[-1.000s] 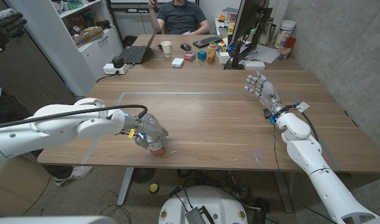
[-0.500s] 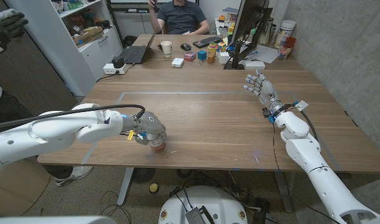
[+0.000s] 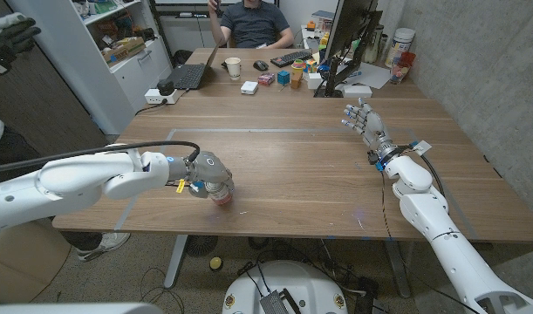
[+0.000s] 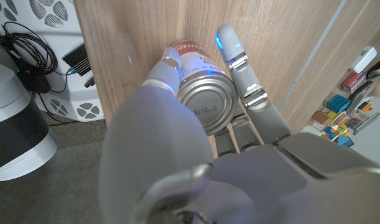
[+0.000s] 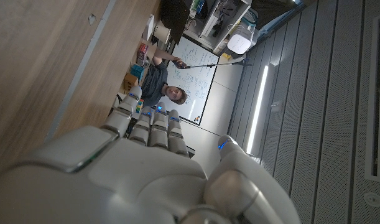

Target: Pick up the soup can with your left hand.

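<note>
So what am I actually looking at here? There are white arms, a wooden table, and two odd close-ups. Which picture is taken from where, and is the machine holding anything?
It is a robot standing at a wooden table, with two white arms that end in hands with fingers. The wide picture comes from a camera on its head, looking down; its left arm shows on the picture's left. The two close-ups come from cameras on the wrists, looking along each hand, so the room looks turned.

The left hand is wrapped around a soup can near the table's front edge; the left wrist view shows fingers on both sides of the can's metal end. The right hand holds nothing, its fingers apart above the table.

At the far end lie a laptop, a cup and small coloured blocks, with a person seated behind.
</note>
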Motion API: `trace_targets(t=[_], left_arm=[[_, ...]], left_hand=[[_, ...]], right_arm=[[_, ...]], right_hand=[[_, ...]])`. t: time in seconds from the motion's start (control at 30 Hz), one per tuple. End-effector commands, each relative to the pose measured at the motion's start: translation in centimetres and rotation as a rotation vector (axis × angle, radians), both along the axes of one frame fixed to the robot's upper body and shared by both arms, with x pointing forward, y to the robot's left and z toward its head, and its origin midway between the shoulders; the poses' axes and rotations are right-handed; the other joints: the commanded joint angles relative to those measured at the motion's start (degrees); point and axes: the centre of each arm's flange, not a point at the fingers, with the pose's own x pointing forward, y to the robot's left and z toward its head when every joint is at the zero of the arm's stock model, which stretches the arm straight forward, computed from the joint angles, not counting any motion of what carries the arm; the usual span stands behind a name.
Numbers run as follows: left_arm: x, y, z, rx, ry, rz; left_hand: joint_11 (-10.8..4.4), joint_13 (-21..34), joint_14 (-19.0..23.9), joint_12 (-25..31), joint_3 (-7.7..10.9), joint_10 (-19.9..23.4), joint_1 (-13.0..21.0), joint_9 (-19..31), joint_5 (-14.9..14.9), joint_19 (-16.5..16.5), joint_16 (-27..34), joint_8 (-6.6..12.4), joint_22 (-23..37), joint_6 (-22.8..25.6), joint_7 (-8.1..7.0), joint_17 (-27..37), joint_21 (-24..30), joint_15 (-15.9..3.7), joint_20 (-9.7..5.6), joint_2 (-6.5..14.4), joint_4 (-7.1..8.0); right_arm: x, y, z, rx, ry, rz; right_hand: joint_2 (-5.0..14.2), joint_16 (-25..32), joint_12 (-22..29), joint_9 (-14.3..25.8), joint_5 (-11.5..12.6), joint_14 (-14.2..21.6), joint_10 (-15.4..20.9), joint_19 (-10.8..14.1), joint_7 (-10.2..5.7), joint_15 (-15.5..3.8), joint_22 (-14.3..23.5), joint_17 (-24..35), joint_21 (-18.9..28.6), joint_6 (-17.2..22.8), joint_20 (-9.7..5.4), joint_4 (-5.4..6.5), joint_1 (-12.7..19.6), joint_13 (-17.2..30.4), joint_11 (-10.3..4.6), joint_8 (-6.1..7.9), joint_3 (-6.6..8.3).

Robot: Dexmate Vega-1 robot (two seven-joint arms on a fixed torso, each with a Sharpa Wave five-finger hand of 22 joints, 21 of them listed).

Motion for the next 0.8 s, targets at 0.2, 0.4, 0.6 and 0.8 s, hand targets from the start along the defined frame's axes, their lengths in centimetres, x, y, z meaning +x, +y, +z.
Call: trace_targets(t=[0.2,0.4,0.6,0.8], left_arm=[[-1.9,0.2,3.8,-0.086,-0.119,-0.013],[-2.7,0.3,5.2,-0.094,-0.177,-0.015],[-2.9,0.5,6.1,-0.124,-0.185,-0.019],[-3.4,0.6,7.1,-0.132,-0.226,-0.015]], left_hand=[[-0.01,0.5,4.0,0.2,1.04,0.5,7.7,0.1,-0.2,0.2,-0.1,-0.95,0.3,15.8,15.32,0.2,1.1,-12.78,-1.97,8.5,1.18],[-0.25,0.6,4.2,0.2,1.11,1.0,7.4,0.1,-0.3,0.1,-0.3,-1.14,0.3,16.3,14.73,0.1,1.5,-12.9,-1.95,8.8,1.36],[-0.4,0.9,4.7,0.4,1.24,1.7,7.0,0.1,-0.2,0.2,-0.4,-1.55,0.3,16.6,13.8,0.1,2.2,-12.92,-1.8,9.0,1.46],[-0.14,1.0,4.8,0.3,1.35,1.8,7.0,0.2,-0.2,0.1,-0.5,-1.9,0.2,16.4,14.11,0.0,2.5,-12.95,-1.86,9.0,1.37]], right_arm=[[0.5,-0.1,0.0,0.021,-0.004,0.01],[0.7,-0.4,-0.3,0.032,-0.001,0.01],[0.7,-0.8,-0.5,0.049,-0.003,0.011],[0.7,-1.0,-0.4,0.053,-0.01,0.011]], right_hand=[[-0.04,0.4,-0.1,0.2,0.3,0.3,0.3,0.3,0.31,0.16,0.1,-0.1,0.1,-0.3,0.16,-0.14,-0.2,0.3,-0.25,0.12,-0.2],[-0.05,0.4,-0.1,0.2,0.4,0.2,0.3,0.3,0.34,0.09,0.1,-0.1,0.1,-0.3,0.1,-0.17,-0.2,0.3,-0.3,0.12,-0.23],[-0.05,0.4,-0.1,0.2,0.4,0.3,0.3,0.3,0.35,0.09,0.1,-0.1,0.1,-0.3,0.06,-0.18,-0.1,0.3,-0.25,0.13,-0.25],[-0.04,0.4,-0.1,0.2,0.4,0.3,0.3,0.3,0.37,0.05,0.1,-0.1,0.0,-0.3,0.03,-0.2,-0.1,0.3,-0.26,0.12,-0.26]])
